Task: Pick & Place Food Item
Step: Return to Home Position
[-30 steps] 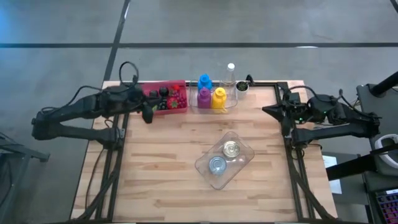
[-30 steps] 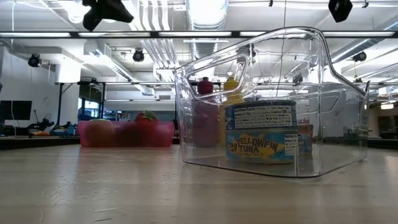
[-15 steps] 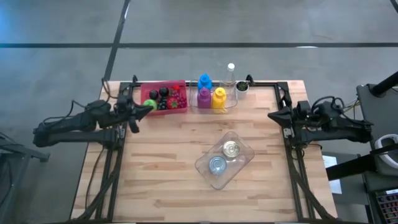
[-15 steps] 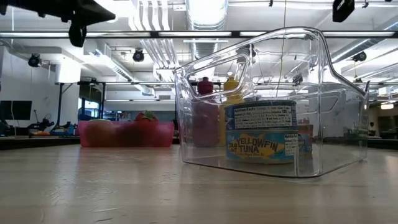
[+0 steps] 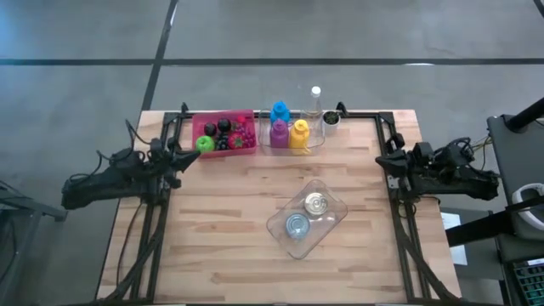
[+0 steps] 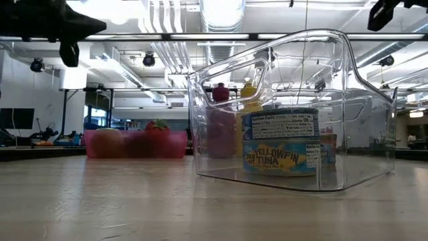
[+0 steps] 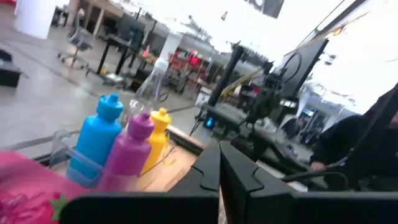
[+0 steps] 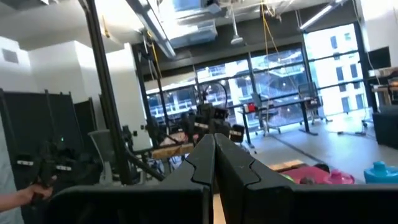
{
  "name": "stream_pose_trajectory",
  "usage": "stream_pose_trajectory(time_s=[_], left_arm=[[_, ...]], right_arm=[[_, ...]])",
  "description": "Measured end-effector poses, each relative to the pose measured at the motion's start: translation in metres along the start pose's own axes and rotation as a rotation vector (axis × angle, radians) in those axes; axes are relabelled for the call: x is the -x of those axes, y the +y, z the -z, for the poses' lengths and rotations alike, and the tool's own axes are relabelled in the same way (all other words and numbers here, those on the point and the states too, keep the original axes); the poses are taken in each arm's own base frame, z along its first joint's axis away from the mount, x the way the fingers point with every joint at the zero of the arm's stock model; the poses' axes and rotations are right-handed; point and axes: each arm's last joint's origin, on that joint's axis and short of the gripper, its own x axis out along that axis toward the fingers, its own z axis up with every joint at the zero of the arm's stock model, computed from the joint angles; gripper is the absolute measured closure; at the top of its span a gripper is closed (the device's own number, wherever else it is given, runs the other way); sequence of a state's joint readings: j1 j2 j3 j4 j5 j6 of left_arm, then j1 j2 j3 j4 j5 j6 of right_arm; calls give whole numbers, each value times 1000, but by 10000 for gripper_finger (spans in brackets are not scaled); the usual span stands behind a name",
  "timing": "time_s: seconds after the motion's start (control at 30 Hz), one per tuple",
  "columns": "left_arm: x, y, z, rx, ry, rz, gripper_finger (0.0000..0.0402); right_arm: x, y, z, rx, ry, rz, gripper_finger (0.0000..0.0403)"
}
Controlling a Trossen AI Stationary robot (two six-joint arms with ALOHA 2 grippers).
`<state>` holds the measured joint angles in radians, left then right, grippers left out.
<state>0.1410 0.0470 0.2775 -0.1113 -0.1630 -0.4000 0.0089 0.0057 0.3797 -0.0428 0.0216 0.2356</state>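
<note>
Pink bin (image 5: 197, 126) lies with long axis left-to-right; left pincer (image 7: 219, 155) and right pincer (image 8: 214, 148) both pinched closed.

The desk (image 5: 221, 246) is being viewed from straight above; the pink bin (image 5: 253, 132) is being shared, far off, with the level view.

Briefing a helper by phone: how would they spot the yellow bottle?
Along the table's far edge, a clear tray sits right of the pink bin. The yellow bottle stands in it, next to the purple bottle and near the blue bottle; it alone is yellow.
</note>
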Motion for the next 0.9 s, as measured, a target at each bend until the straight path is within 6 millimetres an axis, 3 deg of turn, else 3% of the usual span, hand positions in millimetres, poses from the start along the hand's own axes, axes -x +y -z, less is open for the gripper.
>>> stream_pose_trajectory(time_s=[0.43, 0.63, 0.9], left_arm=[[-5, 11, 30, -9, -30, 45, 400], [-11, 21, 58, -30, -43, 54, 400], [-12, 22, 61, -138, -13, 65, 400]], right_arm=[[-3, -4, 16, -25, 22, 2, 394], [-6, -8, 35, -26, 50, 9, 394], [-9, -17, 71, -36, 123, 29, 394]])
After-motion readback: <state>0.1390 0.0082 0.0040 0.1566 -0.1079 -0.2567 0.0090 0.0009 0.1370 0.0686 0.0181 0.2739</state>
